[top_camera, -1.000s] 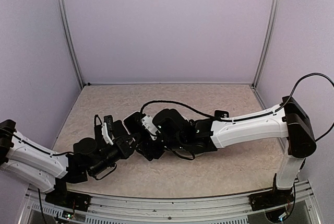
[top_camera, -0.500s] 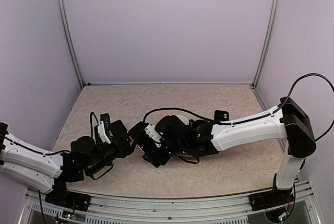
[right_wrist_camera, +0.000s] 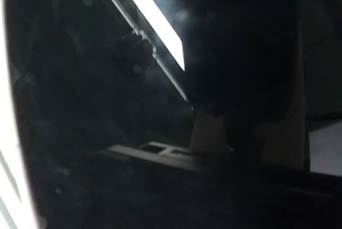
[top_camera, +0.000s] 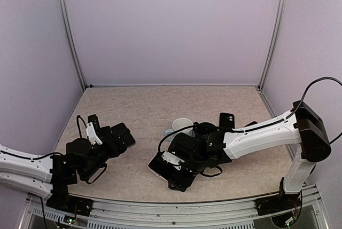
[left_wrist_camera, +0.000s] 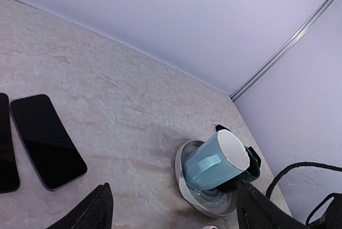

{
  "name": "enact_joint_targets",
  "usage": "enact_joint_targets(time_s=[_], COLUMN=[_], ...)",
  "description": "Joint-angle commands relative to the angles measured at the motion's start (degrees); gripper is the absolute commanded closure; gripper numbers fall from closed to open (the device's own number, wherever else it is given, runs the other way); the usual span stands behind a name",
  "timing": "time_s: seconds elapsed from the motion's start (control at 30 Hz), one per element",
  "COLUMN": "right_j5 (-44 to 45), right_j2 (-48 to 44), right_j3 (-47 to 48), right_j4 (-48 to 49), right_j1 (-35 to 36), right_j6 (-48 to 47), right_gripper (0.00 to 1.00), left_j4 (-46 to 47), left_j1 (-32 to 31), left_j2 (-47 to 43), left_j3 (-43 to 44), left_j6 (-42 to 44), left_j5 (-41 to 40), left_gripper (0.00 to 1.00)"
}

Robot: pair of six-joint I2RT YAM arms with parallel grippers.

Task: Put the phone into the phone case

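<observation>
Mug (left_wrist_camera: pixel 216 159) upright on saucer (left_wrist_camera: pixel 180 173); phone (left_wrist_camera: pixel 48 141) left of saucer, apart, flat on table (left_wrist_camera: pixel 133 95)

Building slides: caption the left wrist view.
Open left gripper above table; dark phone at left, teal cup upright on saucer.

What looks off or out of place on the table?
Nothing stands out. The teal mug sits upright on its white saucer with no spill, and the dark phone lies flat on the table. The right wrist view is too dark to judge.
</observation>
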Motion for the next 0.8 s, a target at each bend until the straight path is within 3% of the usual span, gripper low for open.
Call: enact_joint_targets(time_s=[0.0, 0.13, 0.4, 0.77], right_j5=[-2.14, -2.17, -3.11, -2.33], right_j2=[-2.30, 0.19, 4.99, 7.08], right_j3=[0.30, 1.02, 4.93, 6.81], right_j4=[-6.64, -7.65, -11.31, -12.58], right_j1=[0.67, 0.67, 0.68, 0.67], right_j6=[-0.79, -2.46, -4.85, -6.12], right_gripper=[0.60, 0.57, 0.43, 0.01], left_j4=[-4.64, -5.31, -10.87, -11.45], left_j1=[0.42, 0.38, 2.06, 4.60], left_j2=[5.90, 15.64, 21.92, 24.30], left_j3=[1.20, 3.50, 8.42, 9.10], left_j6=[-7.17, -10.86, -10.10, -10.88], left_j5=[5.89, 15.10, 17.00, 19.72], left_gripper=[0.25, 0.30, 0.30, 0.27])
